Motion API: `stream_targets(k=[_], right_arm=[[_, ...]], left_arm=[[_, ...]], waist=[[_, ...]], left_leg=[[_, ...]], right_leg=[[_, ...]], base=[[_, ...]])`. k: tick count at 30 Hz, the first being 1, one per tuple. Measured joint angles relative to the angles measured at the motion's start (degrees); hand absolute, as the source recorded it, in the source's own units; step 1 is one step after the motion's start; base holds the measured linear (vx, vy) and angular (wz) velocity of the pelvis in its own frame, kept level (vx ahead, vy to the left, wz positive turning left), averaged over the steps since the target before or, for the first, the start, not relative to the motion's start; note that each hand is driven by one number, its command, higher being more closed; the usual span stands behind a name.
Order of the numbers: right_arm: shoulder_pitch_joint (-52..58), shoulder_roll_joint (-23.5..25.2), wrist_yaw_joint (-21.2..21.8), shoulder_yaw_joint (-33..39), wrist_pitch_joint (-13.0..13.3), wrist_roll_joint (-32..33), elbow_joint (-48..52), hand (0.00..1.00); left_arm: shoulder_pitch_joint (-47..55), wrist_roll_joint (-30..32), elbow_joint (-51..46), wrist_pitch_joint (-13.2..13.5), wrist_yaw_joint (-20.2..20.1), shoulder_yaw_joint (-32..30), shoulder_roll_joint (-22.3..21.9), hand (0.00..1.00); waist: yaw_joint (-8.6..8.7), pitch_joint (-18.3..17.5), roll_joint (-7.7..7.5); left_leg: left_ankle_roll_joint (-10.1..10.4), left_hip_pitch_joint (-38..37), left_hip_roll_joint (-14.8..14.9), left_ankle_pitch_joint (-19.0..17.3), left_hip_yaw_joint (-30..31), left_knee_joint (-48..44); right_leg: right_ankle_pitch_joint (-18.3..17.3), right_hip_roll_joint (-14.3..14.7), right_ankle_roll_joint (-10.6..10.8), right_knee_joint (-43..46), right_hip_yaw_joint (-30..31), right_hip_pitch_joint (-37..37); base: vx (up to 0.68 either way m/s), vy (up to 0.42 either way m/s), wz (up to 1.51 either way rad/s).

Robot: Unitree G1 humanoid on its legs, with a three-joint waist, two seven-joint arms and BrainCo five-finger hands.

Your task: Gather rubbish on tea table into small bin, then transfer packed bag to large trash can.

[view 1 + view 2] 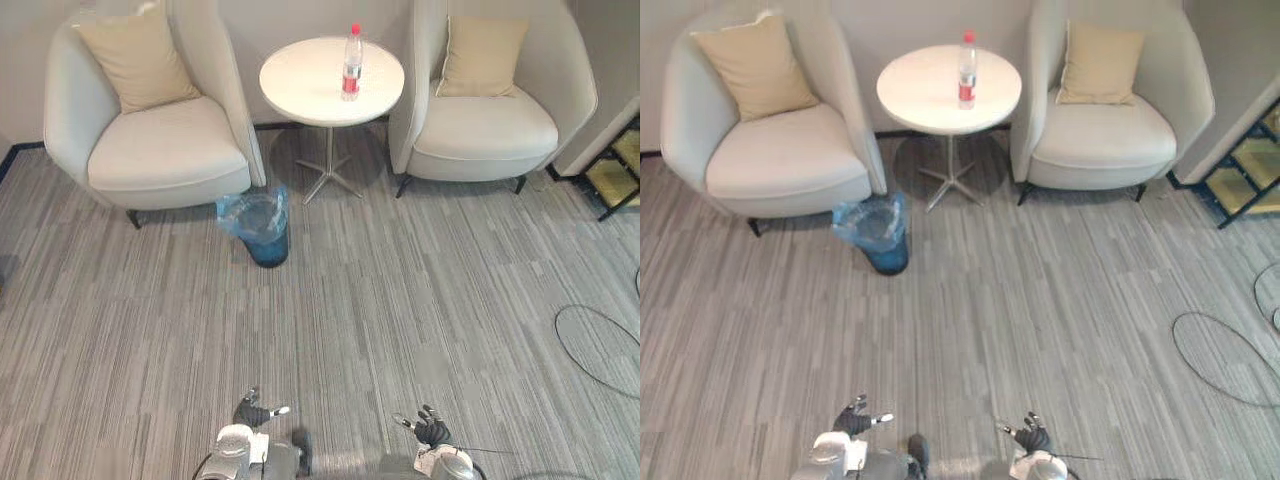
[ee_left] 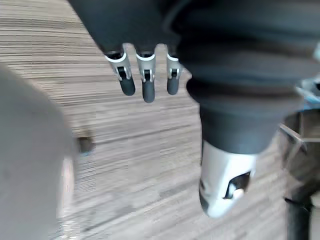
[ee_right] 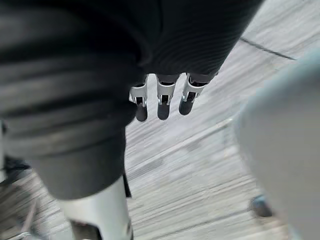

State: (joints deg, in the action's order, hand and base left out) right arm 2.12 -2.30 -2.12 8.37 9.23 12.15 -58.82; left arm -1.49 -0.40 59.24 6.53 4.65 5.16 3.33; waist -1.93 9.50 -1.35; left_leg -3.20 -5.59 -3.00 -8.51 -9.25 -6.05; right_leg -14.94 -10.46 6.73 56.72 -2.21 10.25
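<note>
A pale left armchair (image 1: 160,150) holds a beige cushion (image 1: 135,60). Just in front of its near corner, on the grey striped carpet (image 1: 400,300), stands the small bin (image 1: 268,250), dark blue and lined with a clear blue bag (image 1: 235,212) folded over its rim. Between the chairs is the round white tea table (image 1: 310,85). On it a plastic bottle (image 1: 351,65) stands upright, with a red cap and a red label whose print is too small to read. The right armchair (image 1: 490,130) holds a second cushion (image 1: 482,55), and a dark shelf (image 1: 620,170) sits at the far right.

The left hand (image 1: 252,411) and right hand (image 1: 431,430) hang low over the carpet, well apart from table, bottle and bin. The left fingers (image 2: 145,82) are straight and released, grasping nothing. The right fingers (image 3: 163,102) are likewise relaxed and empty.
</note>
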Motion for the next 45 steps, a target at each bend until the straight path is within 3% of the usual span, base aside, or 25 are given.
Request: stream_targets(k=[1, 4, 6, 8, 9, 11, 12, 14, 17, 20, 21, 22, 24, 25, 27, 29, 30, 31, 34, 38, 39, 40, 41, 42, 45], right_arm=[[-0.01, -0.29, 0.01, -0.01, -0.01, -0.46, 0.76, 0.0], [-0.78, -0.4, 0.36, -0.01, 0.04, -0.91, 1.66, 0.0], [-1.2, -0.53, 0.52, -0.08, 0.4, -0.9, 1.63, 0.0], [0.38, -0.04, 0.59, -0.3, 0.39, -0.9, 1.22, 0.0], [-0.34, -0.6, 0.89, 0.5, 0.36, -0.61, 0.94, 0.0], [-1.65, -1.28, 0.9, 0.92, 0.32, -0.89, 0.33, 0.0], [-1.58, -1.27, 0.93, 1.05, 0.34, -0.89, 0.38, 0.0], [0.22, -1.12, 0.87, 0.37, 0.23, -0.84, 1.85, 0.0], [0.17, -0.46, 0.85, 0.42, 0.29, -0.77, 1.83, 0.0], [0.14, 0.38, 0.85, 0.45, 0.26, -0.66, 1.83, 0.0], [0.18, 0.49, 0.84, 0.43, 0.25, -0.67, 1.77, 0.0], [0.15, 0.41, 0.83, 0.4, 0.26, -0.7, 1.64, 0.0], [0.21, -0.13, 0.84, 0.24, 0.24, -0.77, 1.38, 0.0], [0.08, -0.51, 0.83, -0.3, 0.23, -0.85, 0.55, 0.0], [-0.03, 0.89, 0.97, -0.9, -0.05, -0.93, -0.41, 0.0], [0.1, 1.29, 0.97, -0.96, -0.12, -0.96, -0.42, 0.0], [0.09, 1.27, 0.99, -1.29, -0.12, -0.96, 0.47, 0.0], [0.15, 1.37, 0.99, -1.34, -0.06, -0.98, 1.27, 0.0], [0.17, 1.36, 1.04, -1.32, -0.12, -1.06, 1.24, 0.0], [-1.26, 0.88, 1.06, -1.31, -0.1, -1.08, 1.17, 0.0], [-1.33, 0.85, 1.05, -1.4, -0.11, -1.07, 1.17, 0.0], [-0.93, 0.89, 1.04, -1.82, -0.12, -1.08, 0.96, 0.0], [-0.92, 0.8, 1.24, -1.8, -0.21, -0.94, 0.71, 0.0], [-2.15, -0.68, 1.02, -1.75, -0.01, -1.24, 0.57, 0.0], [-2.34, -2.41, 1.07, -1.61, -0.32, -2.34, -1.86, 0.0]], left_arm=[[-0.08, -0.24, 0.01, 0.01, 0.0, 0.41, -0.17, 0.0], [-0.1, -0.94, 0.04, 0.02, 0.02, 0.3, 0.04, 0.0], [-0.02, -0.93, 0.2, 0.01, 0.01, 0.27, 0.05, 0.0], [0.04, -0.91, 0.32, 0.05, -0.05, 0.2, 0.61, 0.0], [-0.34, -0.92, 1.46, 0.0, -0.02, -0.03, -0.87, 0.0], [-0.25, -0.88, 2.24, 0.11, -0.36, -2.82, -2.93, 0.0], [-0.2, -0.88, 2.24, 0.1, -0.38, -3.69, -3.29, 0.0], [0.01, -0.9, 0.3, 0.11, -0.37, -6.75, -4.85, 0.0], [0.09, -0.91, -1.73, 0.35, -0.41, -6.97, -5.22, 0.0], [-0.19, -0.91, -2.67, 0.49, -0.43, -6.18, -5.29, 0.0], [-0.18, -0.89, -2.77, 0.48, -0.44, -5.19, -5.28, 0.0], [-0.16, -0.88, -2.71, 0.48, -0.46, -4.73, -5.28, 0.0], [-0.05, -0.88, -2.36, 0.45, -0.43, -3.33, -5.26, 0.0], [-0.08, -0.88, -2.13, 0.45, -0.4, -2.98, -5.07, 0.0], [-0.28, -0.87, -1.39, 0.41, -0.38, -2.35, -3.68, 0.0], [-0.16, -0.87, -1.1, 0.26, -0.36, -1.63, -3.11, 0.0], [0.05, -0.9, -1.01, 0.18, -0.37, -0.66, -2.54, 0.0], [0.09, -0.91, -0.18, 0.14, -0.4, 0.46, -2.04, 0.0], [-0.06, -0.91, 1.1, -0.02, -0.38, 0.95, -1.76, 0.0], [-0.07, -0.94, 1.18, -0.01, -0.4, 0.99, -1.25, 0.0], [-0.03, -0.93, 1.24, -0.02, -0.41, 1.0, -0.95, 0.0], [-0.02, -0.91, 1.58, 0.04, -0.45, 1.03, -0.61, 0.0], [-0.11, -0.88, 2.0, 0.05, -0.45, 0.87, -0.32, 0.0], [-0.81, -0.87, 3.27, 0.18, -0.5, 0.78, -1.37, 0.0], [-1.47, -0.88, 4.4, 0.33, -1.39, 0.38, -3.07, 0.0]], waist=[[0.33, 0.37, 0.52], [1.61, 1.0, 0.97], [2.17, 1.57, 1.14], [2.4, 1.02, -1.83], [2.39, 1.97, 0.82], [2.24, 2.25, 2.9], [2.24, 2.37, 3.01], [1.79, 2.73, 2.5], [0.91, 2.71, 2.1], [-0.14, 2.72, 1.28], [-0.46, 2.3, 1.08], [-0.62, 2.17, 1.32], [-1.19, 1.27, 2.73], [-1.64, 1.01, 2.92], [-1.52, 0.03, 0.28], [-1.85, -0.52, -0.76], [-1.48, -0.65, -0.98], [-0.77, -0.49, -0.82], [-0.35, -0.57, -1.15], [0.1, 0.23, 0.22], [0.23, 0.24, 0.22], [0.38, -0.12, -0.72], [0.52, 0.31, -1.27], [0.68, 0.72, 1.71], [1.7, 1.07, 3.48]], left_leg=[[-0.11, -2.94, 0.77, -0.07, 0.81, 1.56], [-0.12, -5.65, 3.32, -0.08, 2.25, 1.73], [0.22, -7.22, 5.4, -0.28, 3.7, 1.56], [4.54, -8.37, 4.83, -3.51, 6.62, 0.08], [5.11, -9.35, 7.16, -5.28, 7.77, -0.73], [6.25, -6.26, 9.6, -4.91, 10.24, -9.4], [6.93, -5.4, 9.89, -4.5, 10.46, -11.82], [12.83, 2.98, 12.22, 0.84, 9.91, -32.56], [10.81, 9.84, 14.75, -2.55, 3.91, -42.8], [8.56, 14.48, 13.67, -5.37, -1.72, -34.15], [8.71, 15.41, 9.48, -4.31, -0.2, -18.63], [9.0, 15.28, 7.64, -2.46, 1.99, -11.77], [9.76, 15.47, 5.95, 2.35, 6.59, -2.98], [7.78, 14.83, 5.15, 7.91, 8.99, -3.52], [6.31, 13.17, 3.22, 4.24, 6.42, -4.65], [5.34, 9.82, 2.7, 1.71, 3.0, -3.84], [4.78, 6.72, 2.16, 1.01, 1.72, -2.72], [4.23, 4.92, 1.92, 0.16, 1.28, -2.68], [3.85, -1.33, 2.3, -0.65, 0.84, 0.06], [4.01, -3.24, 5.85, -0.73, 1.56, 1.21], [4.29, -3.6, 6.63, -0.88, 2.04, 1.16], [5.82, -4.35, 6.25, -1.81, 2.13, 1.04], [7.14, -5.31, 6.01, -2.73, 2.22, 0.95], [8.15, -6.23, 8.36, -3.48, 2.45, 0.48], [8.79, -6.04, 9.85, -2.81, 3.63, -3.8]], right_leg=[[-1.81, 0.04, -2.5, -1.14, -3.66, 1.82], [-3.74, 2.24, -3.74, -10.53, -7.14, 6.45], [-0.74, 5.3, -4.11, -22.6, -5.75, 8.56], [16.67, 6.25, -3.53, -41.32, -0.4, 7.15], [15.16, 8.17, -5.66, -38.53, -1.85, 7.18], [10.46, 9.62, -7.41, -37.16, -4.01, 5.29], [9.85, 9.72, -7.74, -37.29, -4.51, 4.3], [6.98, 9.85, -9.08, -39.74, -6.41, -1.87], [5.98, 9.67, -9.51, -42.26, -7.63, -6.97], [5.88, 8.33, -8.98, -47.06, -7.7, -12.52], [5.44, 6.82, -7.94, -48.15, -7.17, -13.89], [5.09, 6.47, -7.34, -48.49, -6.73, -14.27], [4.4, 7.03, -6.18, -48.97, -5.72, -14.58], [3.19, 7.24, -4.58, -48.46, -3.55, -15.41], [1.09, 4.84, -2.84, -45.95, -1.43, -15.62], [-0.08, 3.4, -1.22, -32.03, 2.09, -9.86], [1.05, 2.44, 1.82, -19.26, 3.19, -4.16], [1.37, 1.85, 2.72, -12.46, 3.08, -1.86], [-0.89, -0.66, -0.44, -7.42, -4.12, 0.93], [-1.43, 0.87, -2.68, -21.23, -10.36, 3.33], [1.43, 1.92, -3.31, -28.84, -10.13, 3.65], [10.22, 2.51, -5.03, -38.97, -9.58, 2.67], [13.62, 2.45, -5.31, -40.74, -8.99, 2.58], [14.19, 4.53, -6.39, -40.09, -9.7, 1.51], [11.87, 6.3, -6.92, -41.34, -10.01, -1.16]], base=[[0.42, -0.043, 0.28], [0.41, -0.149, 0.38], [0.4, -0.246, 0.43], [0.42, -0.281, 0.6], [0.43, -0.284, 0.36], [0.43, -0.287, 0.26], [0.4, -0.257, 0.51], [0.37, -0.229, 0.59], [0.33, -0.138, 0.17], [0.3, -0.011, -0.02], [0.28, 0.078, -0.08], [0.28, 0.099, -0.11], [0.28, 0.177, -0.34], [0.36, 0.23, -0.63], [0.38, 0.212, -0.58], [0.33, 0.211, -0.78], [0.27, 0.193, -0.59], [0.36, 0.191, -0.28], [0.32, 0.052, 0.03], [0.3, -0.076, 0.08], [0.39, -0.229, 0.05], [0.33, -0.201, 0.04], [0.37, -0.218, -0.12], [0.33, -0.179, -0.27], [0.32, -0.198, -0.11]])
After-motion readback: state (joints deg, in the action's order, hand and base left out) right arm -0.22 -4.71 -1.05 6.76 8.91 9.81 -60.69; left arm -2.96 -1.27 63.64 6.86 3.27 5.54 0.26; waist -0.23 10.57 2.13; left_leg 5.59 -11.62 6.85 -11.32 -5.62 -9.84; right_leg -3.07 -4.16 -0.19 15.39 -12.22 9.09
